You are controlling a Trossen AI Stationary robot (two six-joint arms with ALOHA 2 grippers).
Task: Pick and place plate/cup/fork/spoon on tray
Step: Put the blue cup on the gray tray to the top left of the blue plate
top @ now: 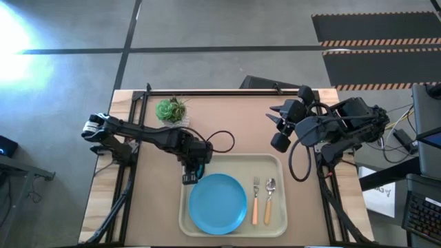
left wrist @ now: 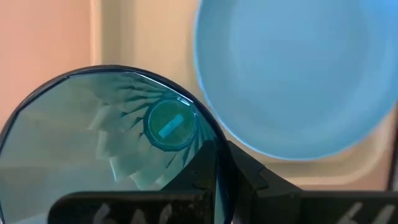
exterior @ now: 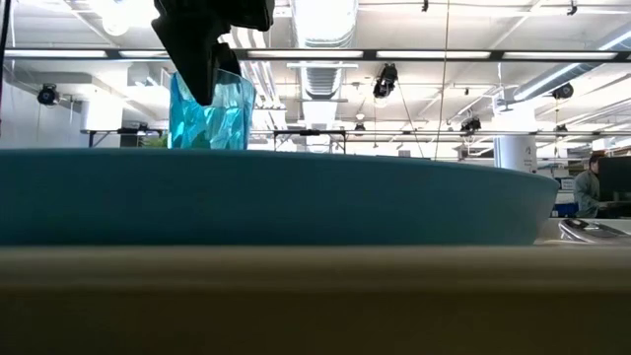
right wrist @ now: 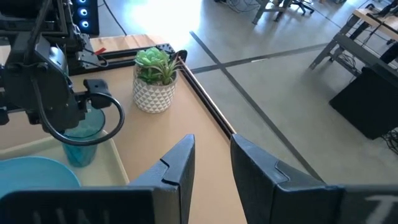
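My left gripper (top: 192, 172) is clamped on the cup (right wrist: 82, 140), one finger (left wrist: 205, 180) inside the rim and the other outside, at the tray's far left corner. The right wrist view places the cup's base within the tray (top: 275, 162) rim, just beside the plate (top: 218, 202); whether the base bears on the tray floor I cannot tell, since in the low view the plate's edge hides it. In the high view the cup is almost wholly covered by my gripper. The plate lies flat in the left part of the tray, filling most of its depth. To its right the fork (top: 255, 200) and the spoon (top: 269, 200) lie side by side, heads toward the far rim, handles toward me, apart from each other and from the plate. Bare tray floor shows behind the plate and right of the spoon. The white pot with a plant (top: 171, 110) stands on the table (top: 234, 117) behind my left arm, well apart from the tray. My right gripper (top: 279, 124) waits above the table's far right area, fingers (right wrist: 171, 165) slightly apart and holding nothing.
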